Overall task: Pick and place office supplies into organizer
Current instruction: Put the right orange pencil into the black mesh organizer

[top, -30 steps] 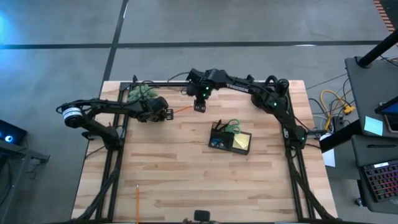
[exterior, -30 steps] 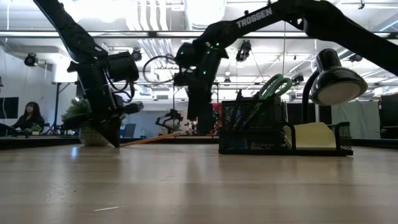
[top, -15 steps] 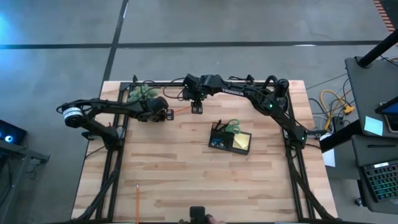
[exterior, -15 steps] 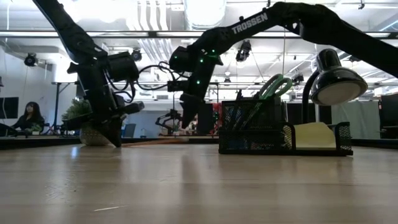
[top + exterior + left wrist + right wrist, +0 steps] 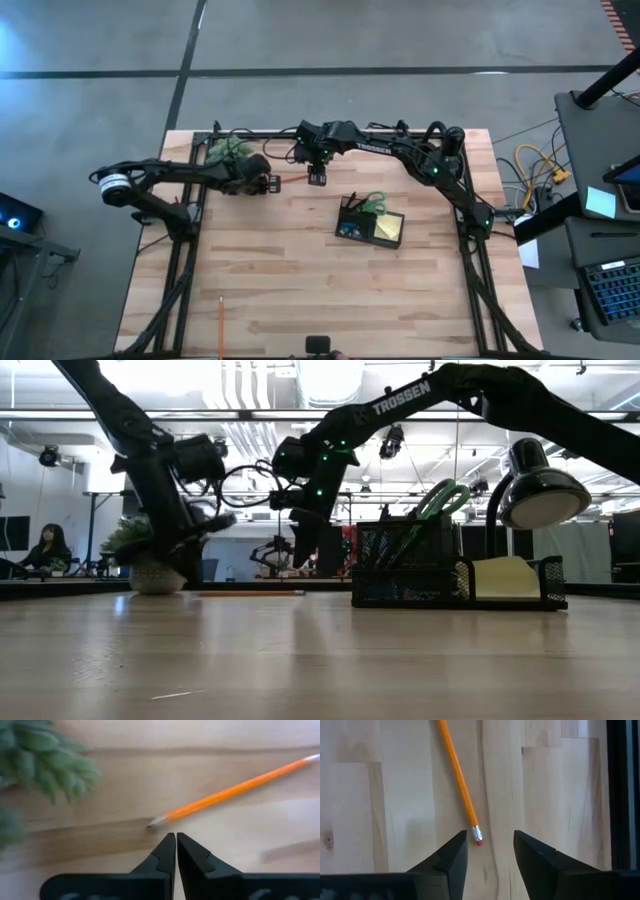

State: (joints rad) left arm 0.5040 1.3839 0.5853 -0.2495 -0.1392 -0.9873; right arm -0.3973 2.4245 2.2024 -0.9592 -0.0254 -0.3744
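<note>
An orange pencil lies flat on the table between my two grippers; it also shows low on the table. My left gripper is shut and hangs just short of the pencil's sharpened tip, raised off the table. My right gripper is open and points down, a finger on either side of the pencil's eraser end, not touching it. The black organizer stands right of them, holding green-handled scissors, dark pens and a yellow pad.
A green plant in a pale pot stands at the far left, close behind my left gripper. A black desk lamp rises beside the organizer. A second orange pencil lies near the table's near edge. Bare wood spreads across the middle.
My left gripper has risen off the table and tipped back from the pencil's tip. The pencil, which slanted with its eraser end raised, now lies flat. My right gripper has moved toward the table's left and come down over the eraser end.
</note>
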